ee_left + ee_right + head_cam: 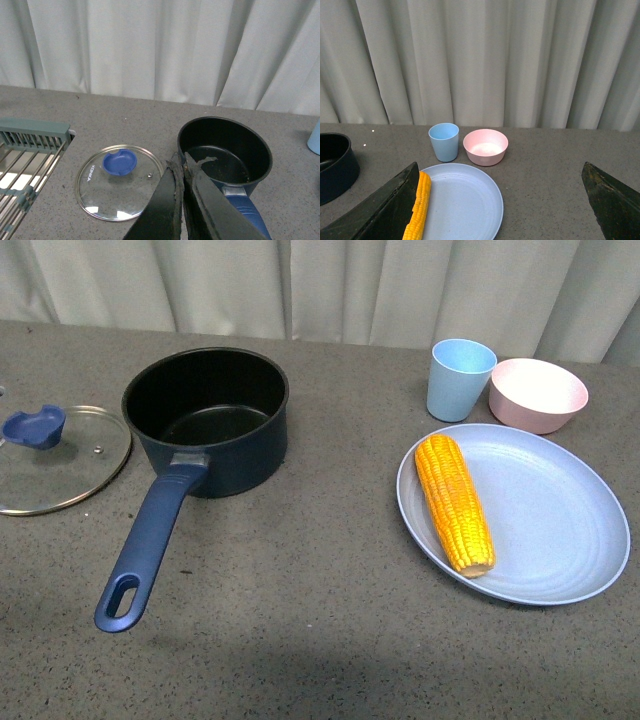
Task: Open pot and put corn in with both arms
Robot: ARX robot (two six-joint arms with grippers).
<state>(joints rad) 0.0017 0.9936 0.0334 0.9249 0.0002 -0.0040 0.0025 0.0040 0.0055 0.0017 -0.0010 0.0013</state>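
Right hand (pixel 500 167): spread wide, empty. Left hand (pixel 181 167): pressed together, empty. Corn (pixel 455 502) lies on the blue plate (pixel 560 540), right side of the counter (pixel 320 650). Judged stiff, light and bumpy; grip across mid-cob. Pot (pixel 205 420) stands open, glass lid (pixel 60 460) beside it.

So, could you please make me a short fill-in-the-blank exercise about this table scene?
1. The glass lid lies beside the pot, its ____ knob facing up.
2. The corn lies on the plate, not in the ____.
3. Behind the plate stand a blue cup and a ____ bowl.
4. The left gripper is shut; the right gripper is ____.
Missing words: blue; pot; pink; open.
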